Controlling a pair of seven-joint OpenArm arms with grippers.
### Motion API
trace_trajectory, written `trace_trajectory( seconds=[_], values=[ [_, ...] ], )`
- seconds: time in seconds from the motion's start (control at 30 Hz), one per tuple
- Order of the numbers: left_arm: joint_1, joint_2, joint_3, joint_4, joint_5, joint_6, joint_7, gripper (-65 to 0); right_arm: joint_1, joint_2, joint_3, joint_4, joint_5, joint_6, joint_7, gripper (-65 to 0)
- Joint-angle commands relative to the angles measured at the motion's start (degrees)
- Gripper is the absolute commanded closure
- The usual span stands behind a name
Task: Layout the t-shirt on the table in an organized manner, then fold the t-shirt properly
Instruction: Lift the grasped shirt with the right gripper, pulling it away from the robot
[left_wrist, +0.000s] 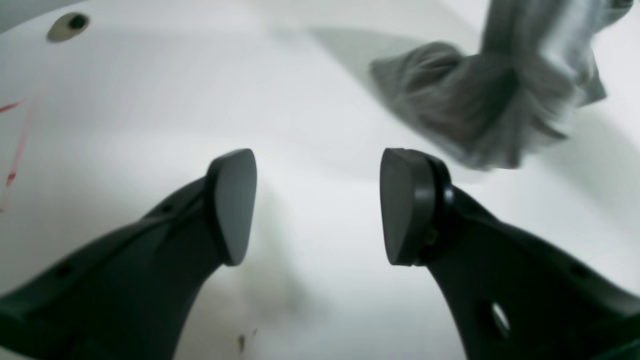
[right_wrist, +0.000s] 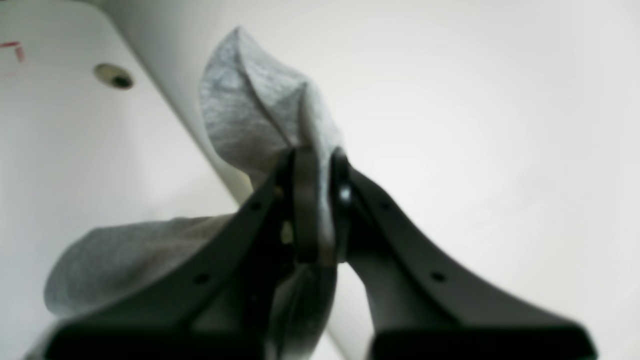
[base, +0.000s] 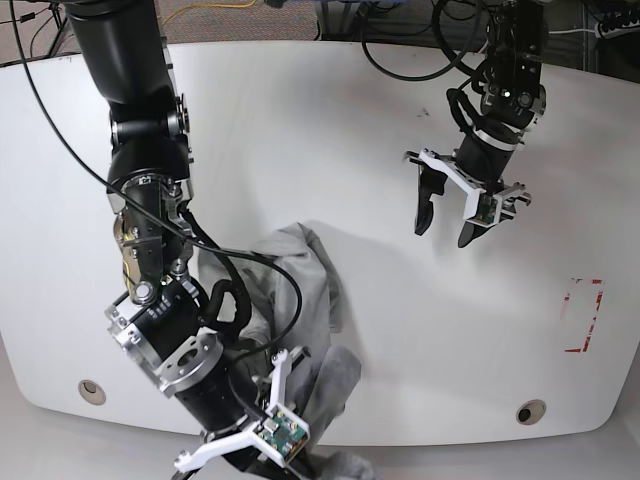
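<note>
- The right gripper (right_wrist: 315, 205), black with curved arms, is lowest in the base view, at the near edge of the glossy white surface (base: 400, 330). Its jaws are pressed together on a fold of the heather-grey cotton t-shirt (right_wrist: 250, 120).
- In the right wrist view a peak of grey cloth stands up above the pinch, and more cloth hangs down on the left below the jaws.
- In the base view the t-shirt (base: 300, 290) is bunched and crumpled, not spread flat. It lies near the front of the surface beside the right arm, and a strip of it leads down toward the right gripper (base: 285, 425).
- Two round cable grommets sit near the front edge, one at the left (base: 92, 391) and one at the right (base: 530, 411).
- A red tape rectangle (base: 583, 315) is marked on the surface toward the right edge.
- Farther back, the left gripper (base: 447, 230) hangs over bare surface, well apart from the garment. Its jaws are spread wide and hold nothing.
- In the left wrist view the two dark pads (left_wrist: 235, 205) stand apart over white surface, with blurred grey cloth (left_wrist: 480, 100) beyond them at upper right.
</note>
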Motion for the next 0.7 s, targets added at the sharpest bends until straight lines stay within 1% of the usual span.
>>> trace_trajectory(
  seconds=[0.0, 0.13, 0.23, 0.37, 0.5, 0.67],
  values=[
    [-1.1, 0.1, 1.2, 0.3, -0.4, 0.0, -1.5, -37.1, 5.2, 0.0, -0.2, 0.9, 0.2, -0.6, 1.4, -0.6],
    [-1.2, 1.7, 2.3, 0.0, -0.4, 0.0, -1.5, -37.1, 8.4, 0.0, -0.2, 0.9, 0.2, -0.6, 1.0, -0.6],
    [-1.2, 2.6, 2.8, -1.1, -0.4, 0.0, -1.5, -37.1, 11.1, 0.0, -0.2, 0.9, 0.3, -0.6, -0.3, -0.6],
    [-1.2, 2.6, 3.6, -3.6, -0.2, 0.0, -1.7, -37.1, 13.9, 0.0, -0.2, 1.1, 0.4, -0.6, -1.7, -0.6],
    [-1.9, 2.7, 3.8, -6.1, -0.3, 0.0, -1.9, -37.1, 15.3, 0.0, -0.2, 1.3, 0.4, -0.6, -1.8, -0.6],
    [-5.2, 2.9, 3.9, -9.7, -0.4, 0.0, -1.9, -37.1, 16.0, 0.0, -0.1, 1.3, 0.3, -0.6, -1.9, -0.6]
  ],
)
